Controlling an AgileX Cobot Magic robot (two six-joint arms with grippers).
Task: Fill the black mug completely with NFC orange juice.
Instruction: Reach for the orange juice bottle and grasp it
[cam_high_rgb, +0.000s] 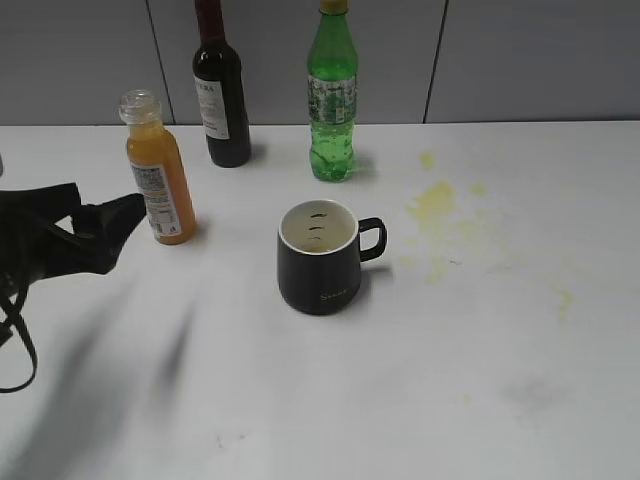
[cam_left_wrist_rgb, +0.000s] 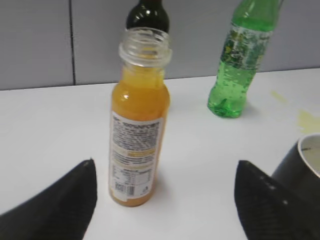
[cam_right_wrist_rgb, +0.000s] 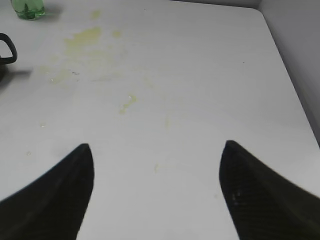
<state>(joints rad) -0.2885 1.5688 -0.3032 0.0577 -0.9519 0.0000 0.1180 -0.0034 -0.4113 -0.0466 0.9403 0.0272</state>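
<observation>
The black mug (cam_high_rgb: 318, 258) sits upright mid-worktop (cam_high_rgb: 500, 380) with its handle to the right in the exterior view, and the NFC orange juice (cam_high_rgb: 160, 172) stands uncapped well off to its left, with a dark wine bottle (cam_high_rgb: 222, 95) and a green soda bottle (cam_high_rgb: 332, 100) lined up at the back. Left gripper (cam_left_wrist_rgb: 165, 200) has its fingers (cam_left_wrist_rgb: 60, 200) spread wide, just short of the juice bottle and not touching it. Right gripper (cam_right_wrist_rgb: 157, 195) is spread too, over bare worktop with yellowish stains (cam_right_wrist_rgb: 85, 37).

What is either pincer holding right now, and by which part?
Nothing. The left pincer is open, short of the NFC orange juice bottle; the right pincer is open over bare table.
</observation>
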